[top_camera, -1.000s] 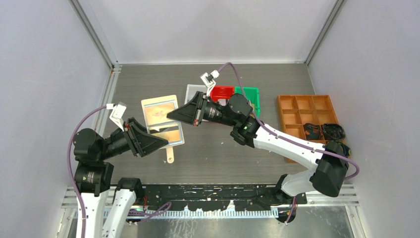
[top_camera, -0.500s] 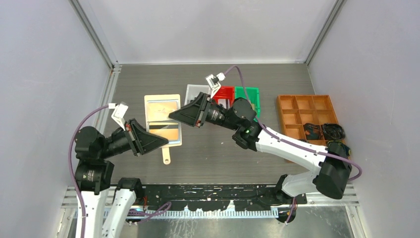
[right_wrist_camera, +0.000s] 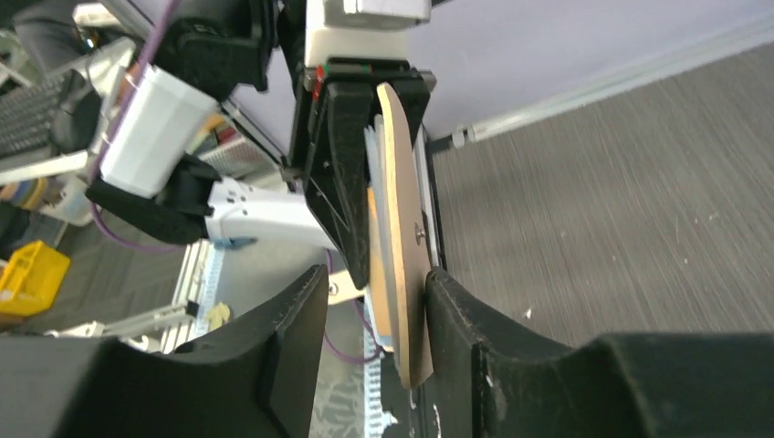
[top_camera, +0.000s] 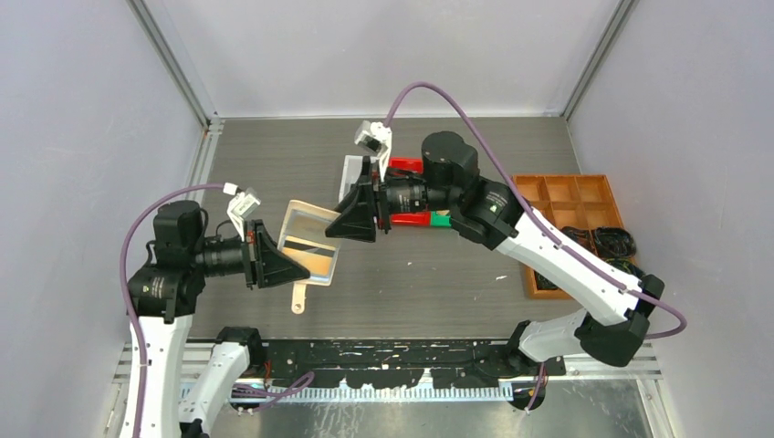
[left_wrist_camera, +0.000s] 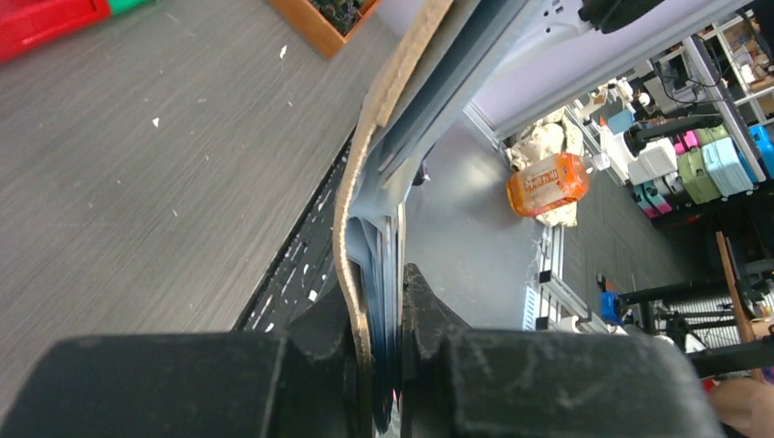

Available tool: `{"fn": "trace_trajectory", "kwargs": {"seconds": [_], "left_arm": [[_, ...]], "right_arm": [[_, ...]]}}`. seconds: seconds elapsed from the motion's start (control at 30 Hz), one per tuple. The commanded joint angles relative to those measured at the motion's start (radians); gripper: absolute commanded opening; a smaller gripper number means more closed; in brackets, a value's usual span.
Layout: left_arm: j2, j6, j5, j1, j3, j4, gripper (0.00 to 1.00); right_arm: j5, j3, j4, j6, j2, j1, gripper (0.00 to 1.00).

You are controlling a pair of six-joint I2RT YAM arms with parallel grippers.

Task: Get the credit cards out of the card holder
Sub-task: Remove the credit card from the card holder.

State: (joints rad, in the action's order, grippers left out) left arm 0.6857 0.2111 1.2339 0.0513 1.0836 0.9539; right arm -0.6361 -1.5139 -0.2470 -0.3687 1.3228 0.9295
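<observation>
card holder (top_camera: 310,239) now lifted, pinched by left gripper (top_camera: 299,269).

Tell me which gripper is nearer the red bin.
Right. The right gripper hangs just beside the red bin; the left gripper clamps the card holder at its edge farthest from the bin.

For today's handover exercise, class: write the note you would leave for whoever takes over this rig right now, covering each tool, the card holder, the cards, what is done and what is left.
Left tool: shut on the near edge of the card holder, holding it open and tilted off the table.
Right tool: open, jaws either side of the holder's far edge, not clamped.
Credit cards: in the holder's sleeves; a dark-striped one and an orange one show.
Done: holder lifted and opened.
Left: pull every card out; none seen out yet.
</observation>
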Motion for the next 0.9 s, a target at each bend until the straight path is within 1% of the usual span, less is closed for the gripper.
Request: {"fn": "trace_trajectory", "kwargs": {"seconds": [0.0,0.07,0.23,0.3,0.43,0.6,0.67,0.73,0.77,0.8,0.87], "left_arm": [[0.011,-0.192,0.049,0.003,0.062,0.163,0.06],[0.035,-0.234,0.07,0.002,0.07,0.22,0.1],[0.117,-0.458,0.047,0.003,0.146,0.455,0.1],[0.139,-0.518,0.037,0.003,0.165,0.521,0.1],[0.139,-0.515,0.032,0.004,0.168,0.522,0.1],[0.131,-0.501,0.019,0.011,0.169,0.503,0.1],[0.132,-0.501,0.017,0.013,0.171,0.501,0.1],[0.132,-0.5,0.013,0.013,0.175,0.496,0.12],[0.133,-0.5,0.011,0.014,0.178,0.496,0.16],[0.133,-0.504,0.01,0.014,0.183,0.496,0.2],[0.131,-0.511,0.013,0.013,0.195,0.491,0.31]], "right_arm": [[-0.05,-0.103,-0.268,0.182,0.057,0.002,0.48],[-0.055,-0.139,-0.307,0.203,0.076,0.004,0.49],[-0.057,-0.214,-0.378,0.254,0.13,0.014,0.5],[-0.069,-0.243,-0.395,0.262,0.158,0.025,0.5],[-0.079,-0.311,-0.446,0.295,0.217,0.061,0.45],[-0.107,-0.353,-0.493,0.317,0.257,0.083,0.33],[-0.114,-0.351,-0.494,0.321,0.249,0.082,0.24],[-0.131,-0.349,-0.488,0.321,0.238,0.083,0.12],[-0.136,-0.347,-0.478,0.318,0.23,0.082,0.05],[-0.139,-0.343,-0.461,0.31,0.221,0.082,0.01],[-0.114,-0.327,-0.414,0.283,0.199,0.082,0.01]]}}
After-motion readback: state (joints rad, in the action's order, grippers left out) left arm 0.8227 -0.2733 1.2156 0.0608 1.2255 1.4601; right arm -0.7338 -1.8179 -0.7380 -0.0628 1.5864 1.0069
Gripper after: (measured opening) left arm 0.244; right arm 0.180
